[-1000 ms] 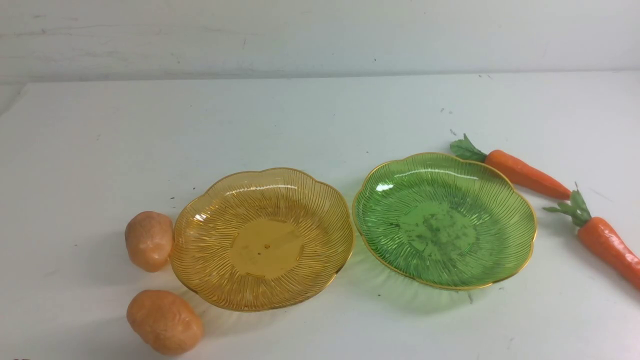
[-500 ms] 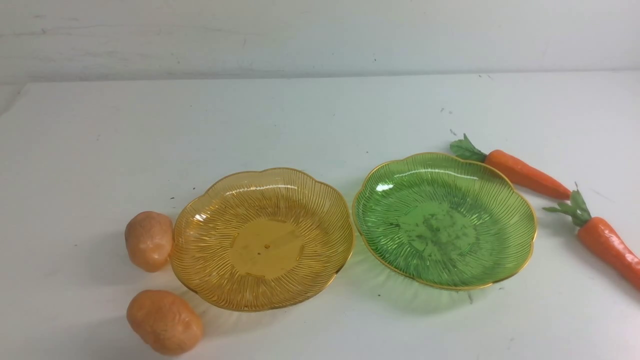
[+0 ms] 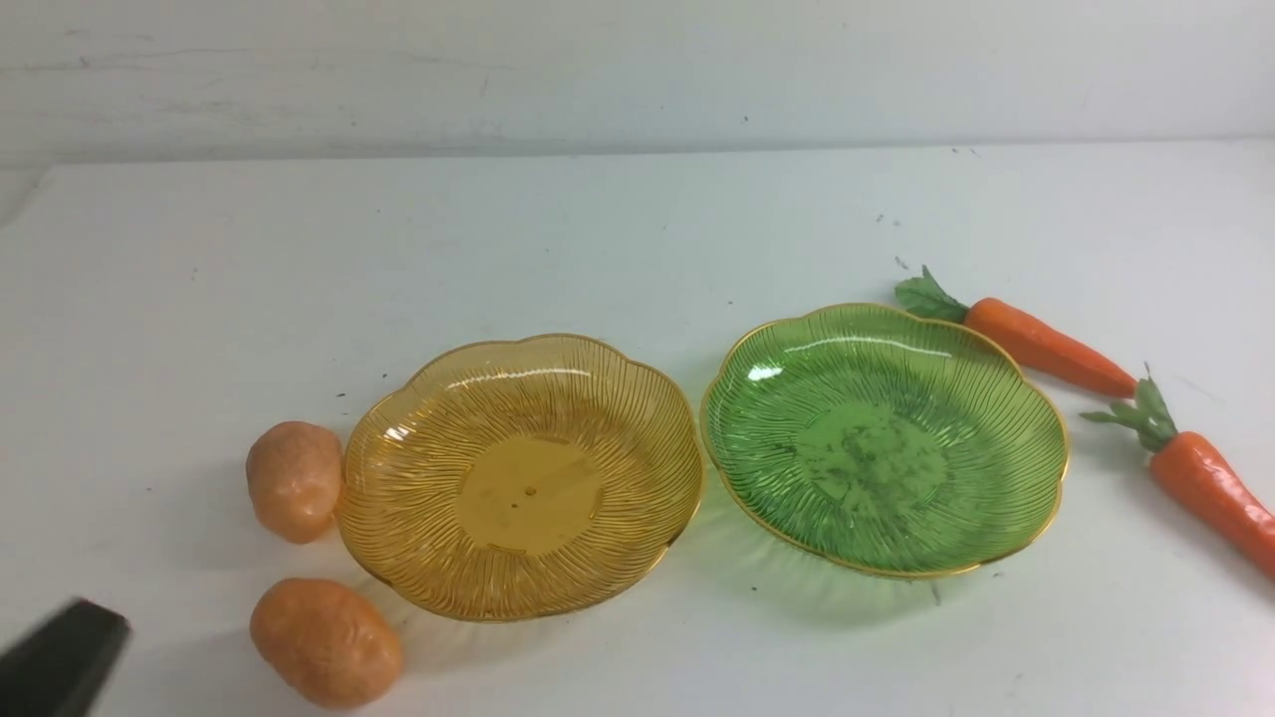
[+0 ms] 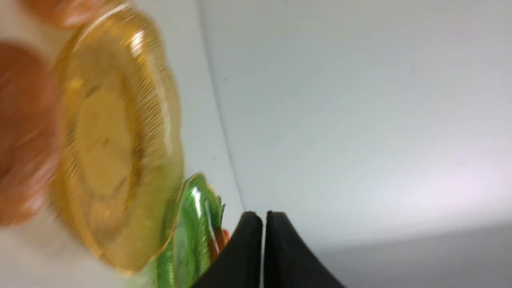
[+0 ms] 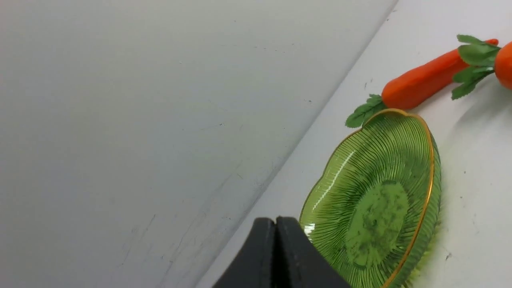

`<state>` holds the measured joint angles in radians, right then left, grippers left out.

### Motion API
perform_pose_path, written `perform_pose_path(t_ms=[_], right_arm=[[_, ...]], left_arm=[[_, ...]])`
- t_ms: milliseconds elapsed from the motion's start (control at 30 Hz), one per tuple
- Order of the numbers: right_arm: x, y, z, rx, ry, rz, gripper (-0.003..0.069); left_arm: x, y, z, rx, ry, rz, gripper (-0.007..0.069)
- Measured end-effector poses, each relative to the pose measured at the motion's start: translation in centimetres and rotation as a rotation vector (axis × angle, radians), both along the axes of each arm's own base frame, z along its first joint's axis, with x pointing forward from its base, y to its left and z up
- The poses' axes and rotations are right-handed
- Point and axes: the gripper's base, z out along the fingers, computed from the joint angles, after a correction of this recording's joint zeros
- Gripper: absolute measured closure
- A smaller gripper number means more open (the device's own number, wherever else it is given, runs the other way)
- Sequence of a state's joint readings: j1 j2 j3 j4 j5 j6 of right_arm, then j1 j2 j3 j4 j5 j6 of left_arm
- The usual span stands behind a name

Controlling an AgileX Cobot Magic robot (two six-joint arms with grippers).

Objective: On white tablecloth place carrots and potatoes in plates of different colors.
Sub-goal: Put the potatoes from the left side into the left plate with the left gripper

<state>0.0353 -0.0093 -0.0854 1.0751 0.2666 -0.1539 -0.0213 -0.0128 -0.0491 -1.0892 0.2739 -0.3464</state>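
Appearing only in its wrist view, right hand [image 5: 275, 221] is closed.

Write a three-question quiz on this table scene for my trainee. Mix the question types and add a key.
1. True or false: the near potato lies inside the yellow plate.
2. Where is the far carrot relative to the green plate?
A. on the robot's left of it
B. on the robot's right of it
C. inside it
3. Fill in the blank: the left hand is ____ (open or shut).

Key: 1 false; 2 B; 3 shut.
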Motion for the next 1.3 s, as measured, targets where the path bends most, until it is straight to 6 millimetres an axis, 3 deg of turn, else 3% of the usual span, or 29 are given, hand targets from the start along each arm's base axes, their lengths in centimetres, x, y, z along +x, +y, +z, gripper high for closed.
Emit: perform_pose_path(t_ms=[33, 67, 133, 167, 267, 367, 467, 567, 733, 867, 900, 1000, 1067, 1300], right_arm=[[-0.5, 0.1, 1.9, -0.076, -0.067, 0.002, 0.0674], [-0.6, 0.1, 2.2, -0.089, -0.076, 0.004, 0.0674], [-1.6, 0.8, 6.3, -0.251, -0.162, 0.054, 0.0674], [-1.7, 1.2, 7.4, -0.308, -0.156, 0.096, 0.0674], [-1.5, 2.1, 9.1, -0.42, -0.094, 0.204, 0.0674], [-0.2, 3.0, 9.7, -0.582, 0.131, 0.385, 0.0674], [1.0, 2.9, 9.3, -0.708, 0.366, 0.501, 0.0674], [2.4, 2.4, 8.1, -0.795, 0.568, 0.56, 0.0673], [3.7, 2.0, 7.1, -0.808, 0.707, 0.589, 0.0673], [3.8, 2.0, 7.0, -0.811, 0.714, 0.59, 0.0673], [3.8, 2.0, 7.0, -0.811, 0.714, 0.589, 0.0673], [3.8, 2.0, 7.0, -0.813, 0.715, 0.587, 0.0673], [3.9, 2.0, 7.0, -0.813, 0.71, 0.582, 0.0673], [3.9, 1.9, 7.0, -0.813, 0.707, 0.579, 0.0673]], left_arm=[[-0.4, 0.1, 2.2, 0.098, -0.1, 0.02, 0.0628], [-0.5, 0.2, 2.6, 0.133, -0.119, 0.027, 0.0628], [-1.2, 0.2, 6.9, 0.321, -0.255, 0.049, 0.0628], [-0.9, -0.1, 8.2, 0.387, -0.262, 0.031, 0.0628], [0.0, -0.8, 10.0, 0.489, -0.24, -0.056, 0.0628], [3.4, -2.7, 11.1, 0.696, -0.037, -0.389, 0.0628], [6.1, -3.2, 10.3, 0.831, 0.194, -0.652, 0.0628], [9.2, -2.3, 9.0, 0.982, 0.45, -0.825, 0.0628], [14.5, -0.2, 6.7, 1.079, 0.803, -0.786, 0.0627], [17.4, 0.2, 3.0, 1.008, 1.021, -0.784, 0.0584], [17.5, 0.2, 2.9, 1.004, 1.028, -0.786, 0.058], [18.7, 0.2, 1.1, 0.97, 1.083, -0.791, 0.0471], [18.8, 0.2, 1.2, 0.944, 1.093, -0.759, 0.0344], [19.9, -0.4, 1.1, 0.872, 1.047, -0.626, 0.0083]])
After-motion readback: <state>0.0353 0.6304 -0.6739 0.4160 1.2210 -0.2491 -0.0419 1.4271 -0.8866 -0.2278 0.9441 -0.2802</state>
